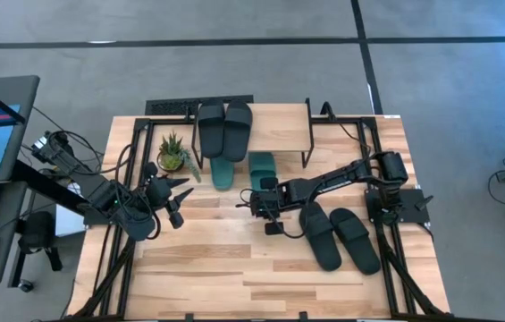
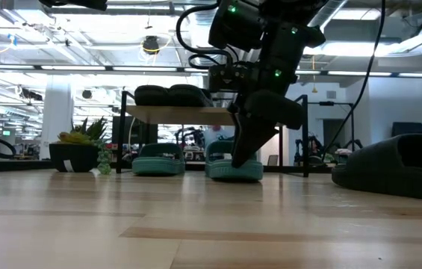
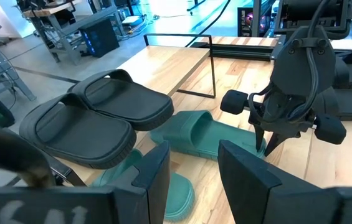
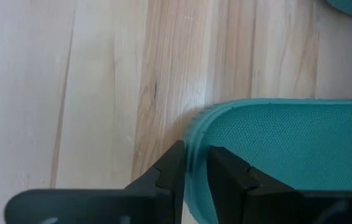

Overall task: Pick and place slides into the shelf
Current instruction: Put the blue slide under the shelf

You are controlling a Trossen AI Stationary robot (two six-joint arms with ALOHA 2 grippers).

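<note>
The right hand (image 1: 265,205) sits at the heel end of a teal slide (image 4: 288,149) just in front of the shelf (image 1: 297,114), its fingers clamped on the heel rim; the slide's long axis runs from the hand toward the shelf. The left hand (image 1: 179,199), fingers apart, waits farther off beside the potted plant (image 1: 172,152). The wooden counter (image 1: 207,268) holds a pair of black slides on the shelf's near side, open workshop beyond.

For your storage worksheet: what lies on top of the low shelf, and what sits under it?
On the shelf lie two black slides. Under it, two teal slides poke out at the front; the board covers their far ends.
</note>
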